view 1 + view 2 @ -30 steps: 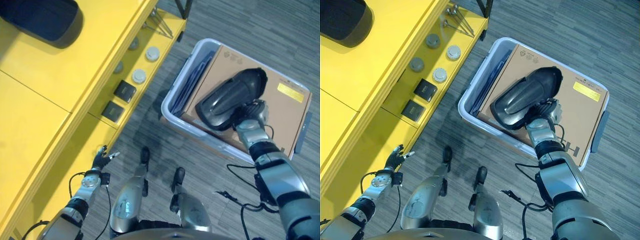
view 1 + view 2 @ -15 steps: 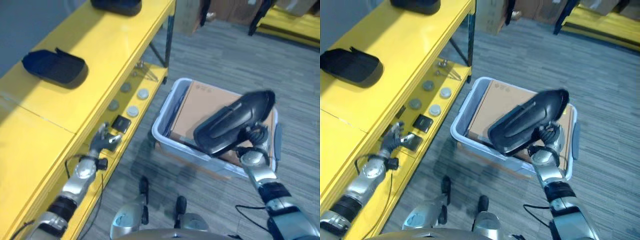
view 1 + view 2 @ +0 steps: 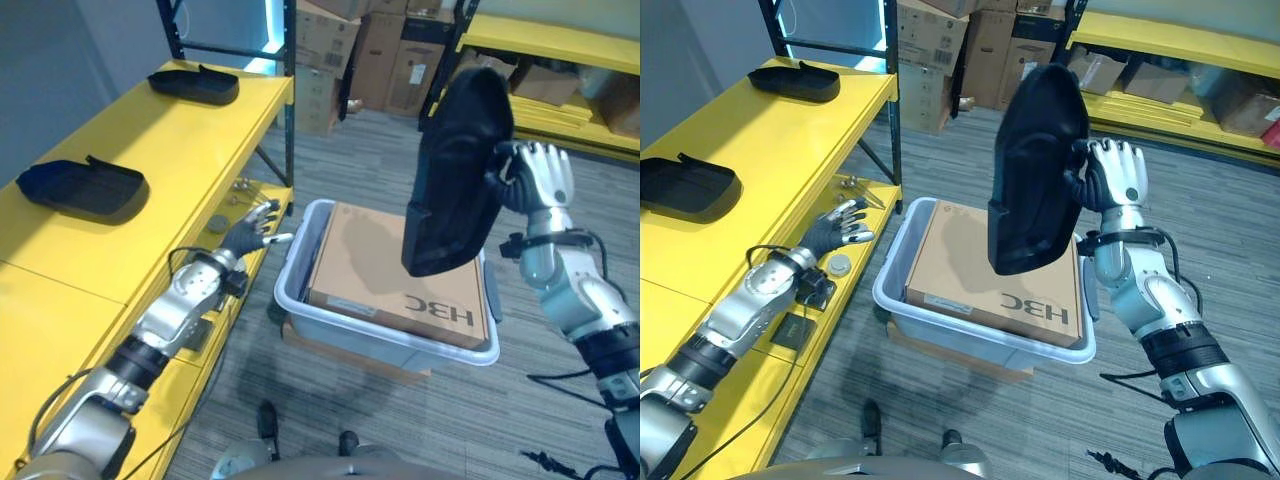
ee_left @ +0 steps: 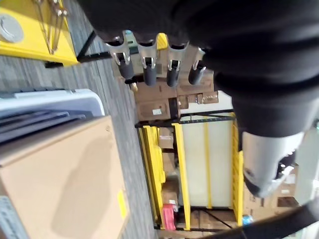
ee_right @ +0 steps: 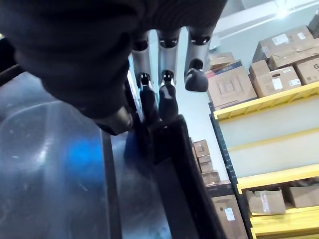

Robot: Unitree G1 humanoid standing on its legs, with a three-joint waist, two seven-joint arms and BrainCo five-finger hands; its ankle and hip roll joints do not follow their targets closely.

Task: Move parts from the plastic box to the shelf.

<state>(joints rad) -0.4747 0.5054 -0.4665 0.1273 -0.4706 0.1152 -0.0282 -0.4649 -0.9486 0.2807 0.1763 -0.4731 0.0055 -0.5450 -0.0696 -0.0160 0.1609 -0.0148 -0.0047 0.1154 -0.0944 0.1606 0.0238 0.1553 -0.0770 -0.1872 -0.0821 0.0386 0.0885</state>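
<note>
Black part, pinched in your right hand, is now lifted out of the box, ready for the yellow shelf; left hand is spread.

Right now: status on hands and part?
Right hand shut on black part, held above plastic box. Left hand open beside shelf. Nothing in the way.

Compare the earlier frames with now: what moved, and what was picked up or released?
The right hand has lifted the black part out of the plastic box and holds it upright above it. The left hand has risen beside the shelf, open and empty. The cardboard box stays in the plastic box.
</note>
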